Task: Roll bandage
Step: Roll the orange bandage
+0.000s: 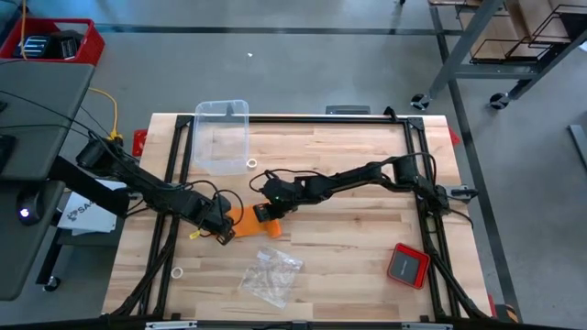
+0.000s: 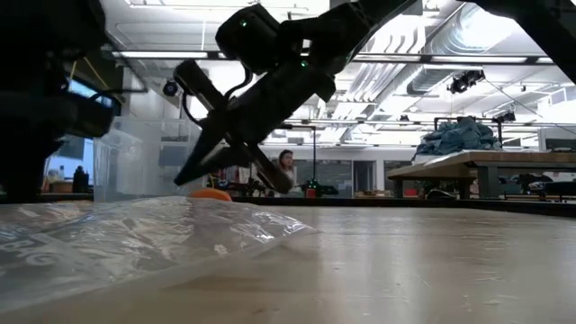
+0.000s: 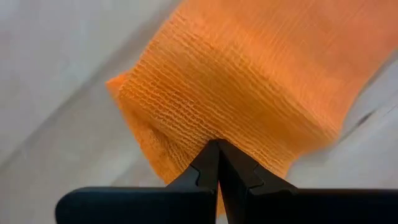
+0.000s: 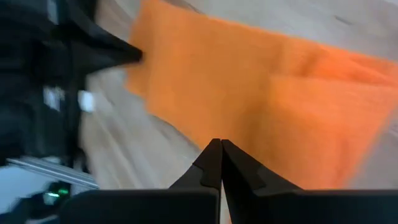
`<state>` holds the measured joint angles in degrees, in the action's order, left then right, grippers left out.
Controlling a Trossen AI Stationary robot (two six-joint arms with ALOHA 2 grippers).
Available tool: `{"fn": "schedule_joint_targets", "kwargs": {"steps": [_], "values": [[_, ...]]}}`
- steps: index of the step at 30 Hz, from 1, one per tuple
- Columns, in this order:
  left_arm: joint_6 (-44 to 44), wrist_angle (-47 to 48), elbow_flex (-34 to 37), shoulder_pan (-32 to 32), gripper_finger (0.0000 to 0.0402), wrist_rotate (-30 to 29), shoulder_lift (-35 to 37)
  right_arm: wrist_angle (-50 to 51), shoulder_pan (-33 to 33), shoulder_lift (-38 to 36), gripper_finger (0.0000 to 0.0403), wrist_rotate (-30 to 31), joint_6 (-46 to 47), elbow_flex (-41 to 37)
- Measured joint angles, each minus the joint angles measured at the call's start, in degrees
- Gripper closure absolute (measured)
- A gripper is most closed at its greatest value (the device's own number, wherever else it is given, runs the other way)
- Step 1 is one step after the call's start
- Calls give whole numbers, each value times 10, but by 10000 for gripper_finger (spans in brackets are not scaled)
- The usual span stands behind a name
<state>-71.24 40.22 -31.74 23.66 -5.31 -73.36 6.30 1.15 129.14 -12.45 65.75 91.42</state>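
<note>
Orange and soft, the bandage (image 1: 255, 220) lies flat near the middle of the wooden table (image 1: 348, 238), with the left claw (image 1: 223, 234) pressed together and pinching its one end and the right claw (image 1: 268, 213) pressed together and empty just above the fabric.

Orange bandage (image 1: 249, 219) flat, mid-table

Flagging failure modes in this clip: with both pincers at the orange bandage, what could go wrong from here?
1. Only the left pincer pinches the bandage at its edge; a small pull could slip the fabric free.
2. The plastic bag lies close by; a sweeping arm might drag it.
</note>
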Motion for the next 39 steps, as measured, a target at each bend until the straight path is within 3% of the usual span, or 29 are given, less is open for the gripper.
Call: {"fn": "schedule_joint_targets", "kwargs": {"steps": [10, 17, 24, 28, 31, 36, 39], "values": [[93, 0, -69, -20, 401, -41, 2, -40, 6, 2, 403, 6, 4, 1], [189, 6, -152, -20, 401, -119, 18, -11, 8, 6, 403, 29, -184, 63], [228, -27, -228, -14, 401, -192, 134, 34, 5, 33, 403, 12, -373, 129], [256, -67, -232, -9, 401, -222, 206, 86, 3, 78, 403, -36, -446, 216], [252, -108, -242, -12, 401, -285, 246, 154, 8, 131, 403, -35, -475, 285], [254, -108, -236, -11, 401, -314, 258, 277, 9, 185, 403, -15, -508, 391], [268, -130, -240, -12, 401, -325, 261, 323, 6, 193, 403, -5, -524, 409]]}}
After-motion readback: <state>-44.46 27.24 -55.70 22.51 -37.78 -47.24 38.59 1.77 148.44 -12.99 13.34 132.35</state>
